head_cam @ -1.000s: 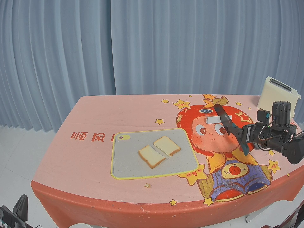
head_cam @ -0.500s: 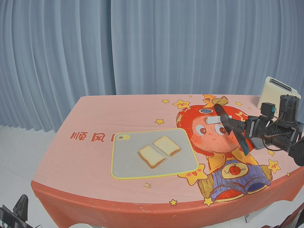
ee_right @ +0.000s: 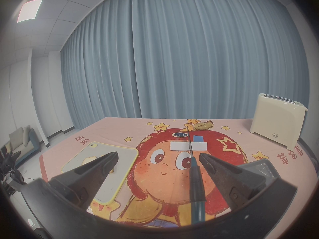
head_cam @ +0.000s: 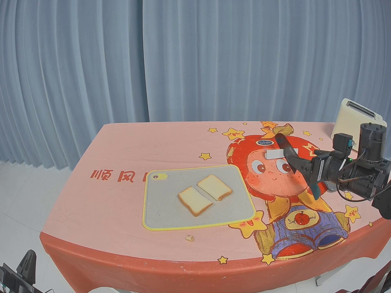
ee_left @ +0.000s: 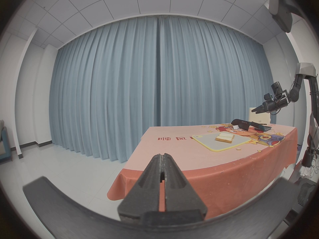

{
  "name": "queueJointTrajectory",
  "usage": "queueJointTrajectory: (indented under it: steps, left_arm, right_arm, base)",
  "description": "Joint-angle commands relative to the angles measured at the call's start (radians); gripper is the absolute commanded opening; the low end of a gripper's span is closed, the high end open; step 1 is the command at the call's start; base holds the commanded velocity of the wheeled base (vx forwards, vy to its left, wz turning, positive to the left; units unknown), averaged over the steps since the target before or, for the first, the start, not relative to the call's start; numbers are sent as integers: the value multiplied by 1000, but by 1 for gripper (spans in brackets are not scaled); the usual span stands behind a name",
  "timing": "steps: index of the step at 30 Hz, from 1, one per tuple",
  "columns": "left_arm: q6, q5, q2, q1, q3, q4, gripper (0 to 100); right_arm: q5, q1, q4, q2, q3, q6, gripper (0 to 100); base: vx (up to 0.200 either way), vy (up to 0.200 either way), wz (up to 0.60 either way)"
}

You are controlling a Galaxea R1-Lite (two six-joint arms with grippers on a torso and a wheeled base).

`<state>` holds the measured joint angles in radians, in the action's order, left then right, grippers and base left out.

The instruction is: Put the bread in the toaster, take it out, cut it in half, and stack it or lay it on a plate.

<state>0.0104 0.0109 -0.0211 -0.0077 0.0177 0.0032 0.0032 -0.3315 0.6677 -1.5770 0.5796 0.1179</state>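
Knife point(head_cam: 286, 146) between toaster point(head_cam: 356, 121) and cutting board point(head_cam: 163, 208)

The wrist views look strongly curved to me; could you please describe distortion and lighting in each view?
Left wrist view: strong fisheye bowing of the curtain and ceiling, with dark corners. Right wrist view: the same bowing, and a ceiling light glows bright. Head view: milder bowing; even light, the bread halves cast only faint shadows on the cutting board.
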Motion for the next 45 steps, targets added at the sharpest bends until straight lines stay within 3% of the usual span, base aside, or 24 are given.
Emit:
queueJointTrajectory:
  steps: [1,35,45]
  left_arm:
    - [0,0,0,0,-16,0,0]
    - [0,0,0,0,-16,0,0]
    - [0,0,0,0,-16,0,0]
  right_arm:
    - [-11,-29,-2,0,-4,0,100]
    - [-17,-178,-3,-5,-60,5,100]
    - [-54,-198,1,-11,-58,3,100]
  base:
    - [0,0,0]
    - [0,0,0]
    - [0,0,0]
